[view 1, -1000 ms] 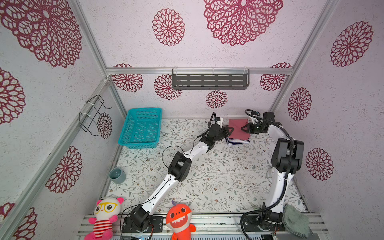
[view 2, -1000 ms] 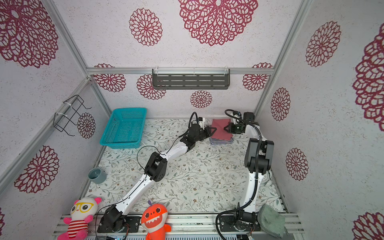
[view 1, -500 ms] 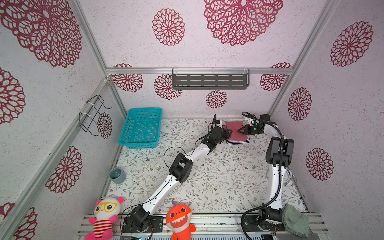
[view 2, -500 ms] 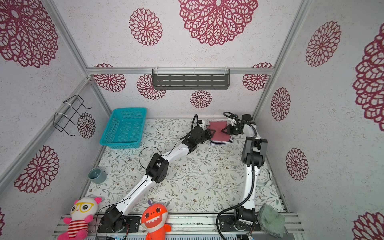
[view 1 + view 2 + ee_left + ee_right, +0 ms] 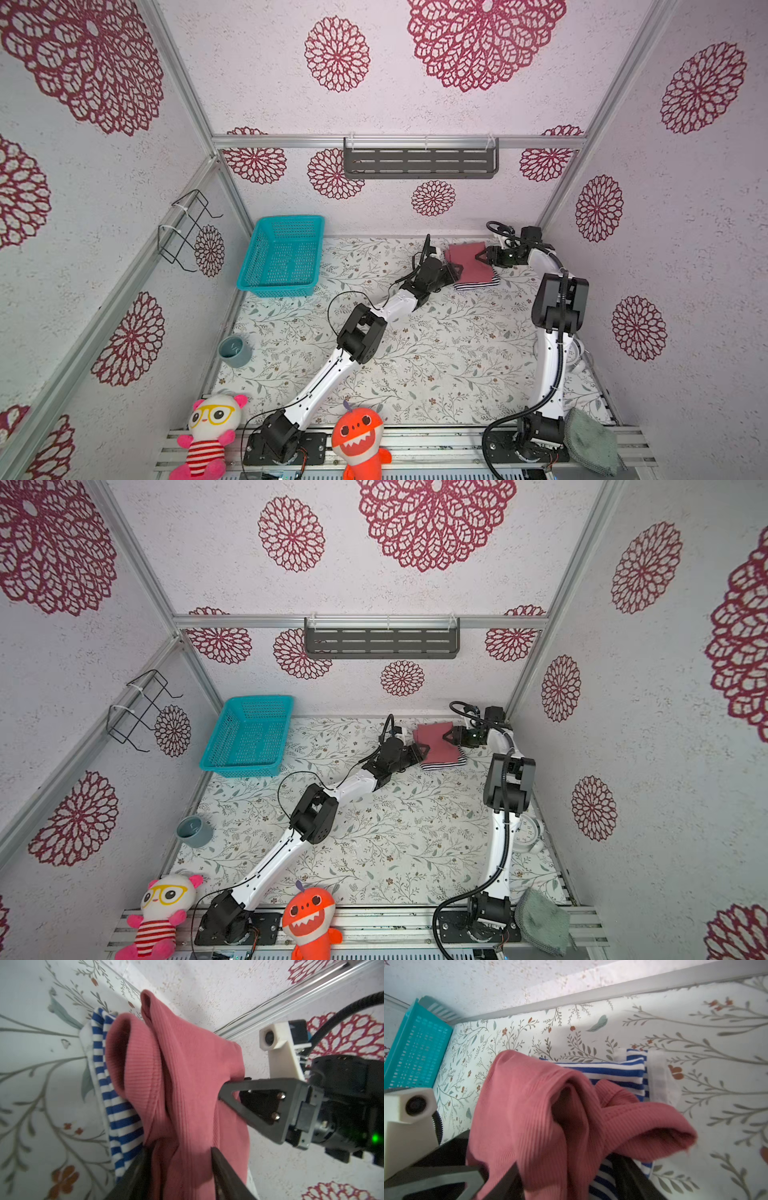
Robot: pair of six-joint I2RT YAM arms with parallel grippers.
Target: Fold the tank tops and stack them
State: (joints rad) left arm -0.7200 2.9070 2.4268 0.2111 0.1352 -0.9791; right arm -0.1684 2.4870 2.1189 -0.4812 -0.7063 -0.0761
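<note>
**Rose top set on striped top, far right corner of table**

The plain dusty rose-red ribbed tank top (image 5: pixel 467 264) lies on the folded navy-and-white striped tank top (image 5: pixel 478 284) near the far right corner of the floral-patterned table (image 5: pixel 415 353). Stripes show along the stack's near edge.

- Left gripper (image 5: pixel 178 1149): jaws stand apart, rose cloth loose between the fingers, not pinched.
- Right gripper (image 5: pixel 564 1161): at the opposite end of the same garment, jaws also wide, with cloth draped between them.

Judgement: one gripper at each end keeps the rose top over the striped one, and the parted jaws let it settle. The wrist views show it bunched in rolled folds, not flat, so the stack may need smoothing.

Surroundings:
- Teal plastic mesh basket (image 5: pixel 282 257) at the far left corner, well apart.
- Small grey-blue cup (image 5: pixel 235 351) by the left edge.
- Fuzzy grey-green cloth (image 5: pixel 592 444) on the near rail, at the right.
- Two plush toys on the near rail.

Nothing lies against the stack. The back wall is near, which leaves little room behind it.
</note>
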